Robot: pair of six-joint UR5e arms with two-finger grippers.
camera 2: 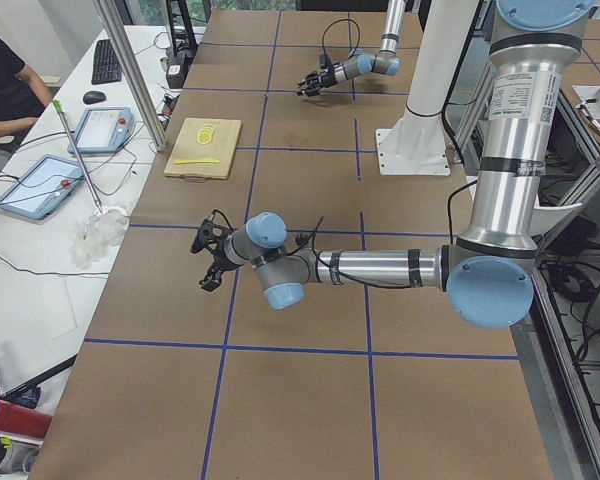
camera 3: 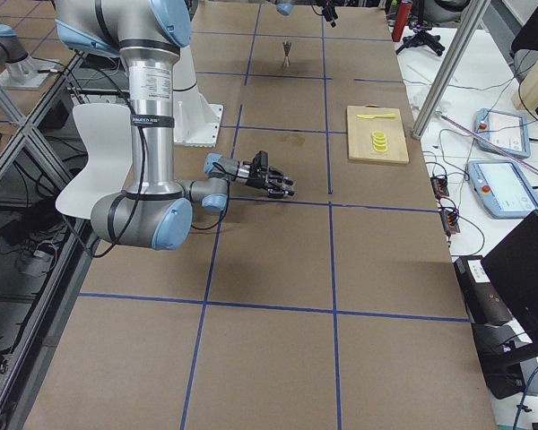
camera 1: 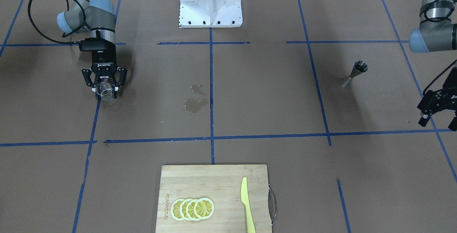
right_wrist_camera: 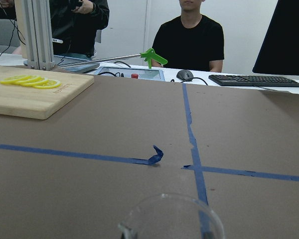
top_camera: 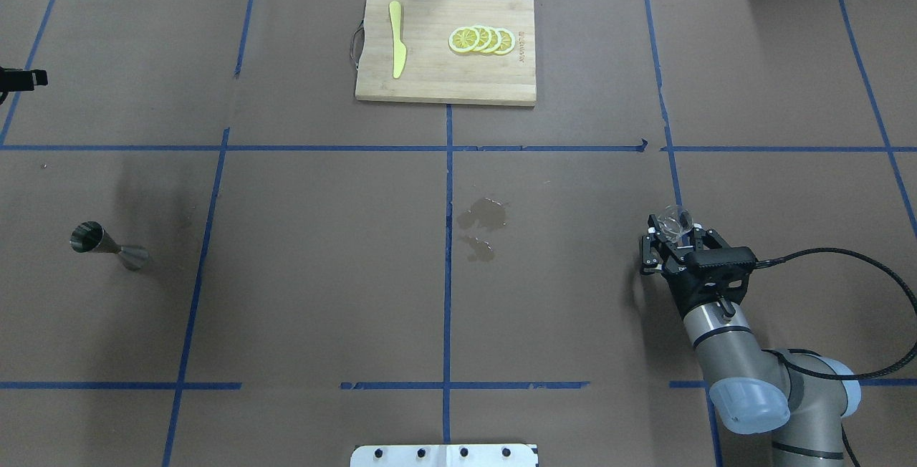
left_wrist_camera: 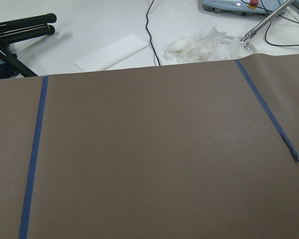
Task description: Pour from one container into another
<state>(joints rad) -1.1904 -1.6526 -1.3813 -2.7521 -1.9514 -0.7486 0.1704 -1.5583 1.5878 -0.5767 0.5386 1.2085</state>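
The clear glass cup is upright between the fingers of my right gripper, which is shut on it low over the table. From above the cup shows at the gripper's tip, and its rim fills the bottom of the right wrist view. The steel jigger stands upright far off on the other side of the table. Beyond the jigger, near the table's end, my left gripper hangs open and holds nothing.
A wet spill marks the brown paper at the table's middle. A wooden cutting board at the far edge carries lemon slices and a yellow knife. The white robot base sits at the near centre.
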